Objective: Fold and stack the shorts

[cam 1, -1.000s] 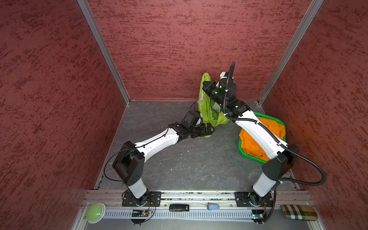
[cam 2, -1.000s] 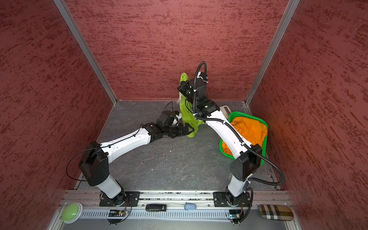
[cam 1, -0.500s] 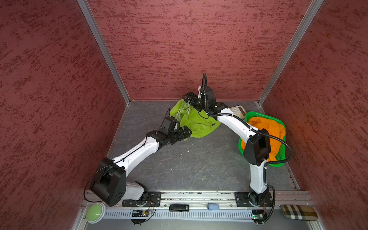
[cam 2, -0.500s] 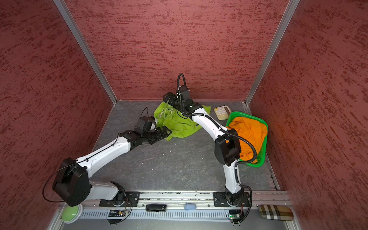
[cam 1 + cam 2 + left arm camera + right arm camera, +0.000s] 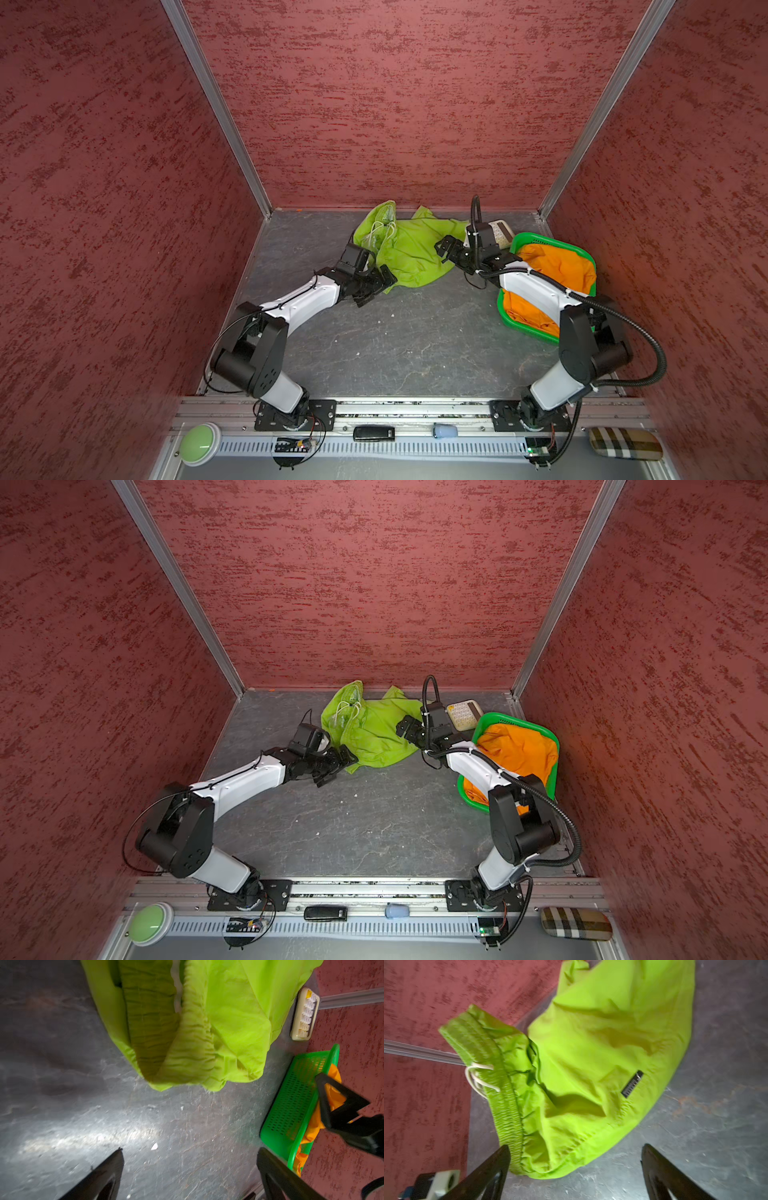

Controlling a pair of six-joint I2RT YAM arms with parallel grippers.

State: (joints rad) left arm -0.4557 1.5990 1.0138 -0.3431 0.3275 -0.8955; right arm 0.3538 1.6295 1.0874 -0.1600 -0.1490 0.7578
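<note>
The lime green shorts lie crumpled on the grey table near the back wall, with the waistband and white drawstring at the left end. My left gripper is open at their near left edge, and nothing sits between its fingers. My right gripper is open at their right edge, holding nothing; the hem lies just ahead of its fingers. The orange shorts fill the green basket at the right.
A beige calculator lies in the back right corner beside the basket. Red walls close in the table on three sides. On the front rail are a green button, a black device and a plaid case.
The right gripper held the green shorts up in the air; it has opened and the shorts have dropped onto the table. Both arms have lowered and drawn back to the shorts' edges.
</note>
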